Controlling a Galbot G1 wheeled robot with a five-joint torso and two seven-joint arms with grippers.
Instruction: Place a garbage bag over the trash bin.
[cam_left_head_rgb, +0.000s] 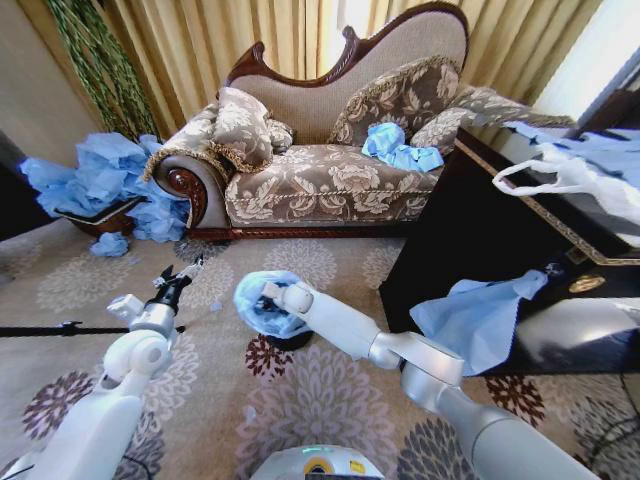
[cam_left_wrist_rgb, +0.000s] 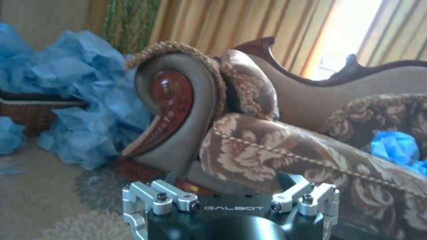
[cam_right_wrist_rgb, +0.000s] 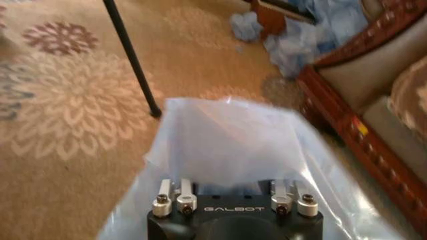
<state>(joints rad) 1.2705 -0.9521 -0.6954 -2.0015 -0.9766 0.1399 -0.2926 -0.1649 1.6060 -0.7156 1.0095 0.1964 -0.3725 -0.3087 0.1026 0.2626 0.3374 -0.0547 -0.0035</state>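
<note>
Carpet scene, floral beige rug (cam_left_head_rgb: 300, 400) before an ornate brocade sofa (cam_left_head_rgb: 330, 180). Right arm reaches from 5 o'clock toward centre, elbow bent, wrist buried in the thin light-blue plastic garbage bag (cam_left_head_rgb: 262, 303); right gripper (cam_left_head_rgb: 272, 292) sits inside the film, so I cannot tell how its fingers stand. Bag drapes over the small round black trash bin (cam_left_head_rgb: 290, 341), whose base peeks out at 6 o'clock of the bag. In the right wrist view the film (cam_right_wrist_rgb: 227, 145) billows around the gripper body. Left arm rises from 7 o'clock, forearm near upright; left gripper (cam_left_head_rgb: 181, 274) hangs at 9 o'clock of the bag, well apart, fingers spread, holding nothing.
</note>
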